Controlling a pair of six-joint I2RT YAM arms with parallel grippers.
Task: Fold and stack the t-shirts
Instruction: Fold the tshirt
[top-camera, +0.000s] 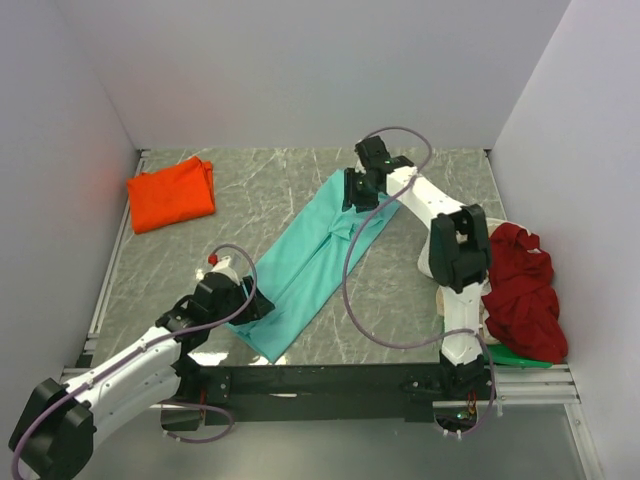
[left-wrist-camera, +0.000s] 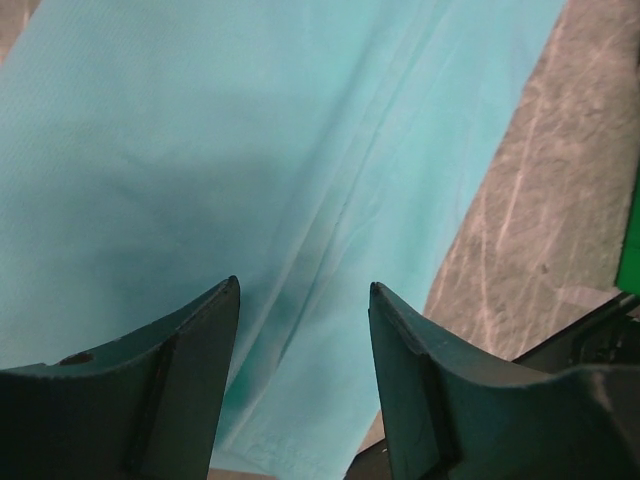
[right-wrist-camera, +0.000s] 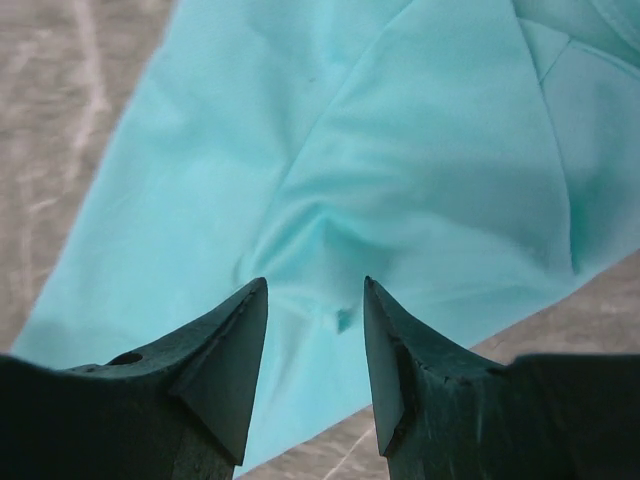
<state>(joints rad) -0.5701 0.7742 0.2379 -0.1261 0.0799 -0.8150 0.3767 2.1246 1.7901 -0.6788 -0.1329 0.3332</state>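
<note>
The teal t-shirt (top-camera: 315, 262) lies folded into a long strip, running diagonally from the far middle of the table to the near edge. My left gripper (top-camera: 247, 302) is open, low over the strip's near end, with its jaws apart above the teal cloth (left-wrist-camera: 250, 150) by the hem. My right gripper (top-camera: 358, 193) is open over the far end, its jaws apart above a puckered crease in the cloth (right-wrist-camera: 400, 150). An orange t-shirt (top-camera: 171, 194) lies folded at the far left. A dark red t-shirt (top-camera: 520, 285) lies crumpled at the right.
The red shirt rests on a pile with a green garment (top-camera: 522, 356) and pale cloth (top-camera: 503, 232) showing beneath. White walls enclose the grey marbled table (top-camera: 250, 195). The black base rail (top-camera: 330, 380) runs along the near edge.
</note>
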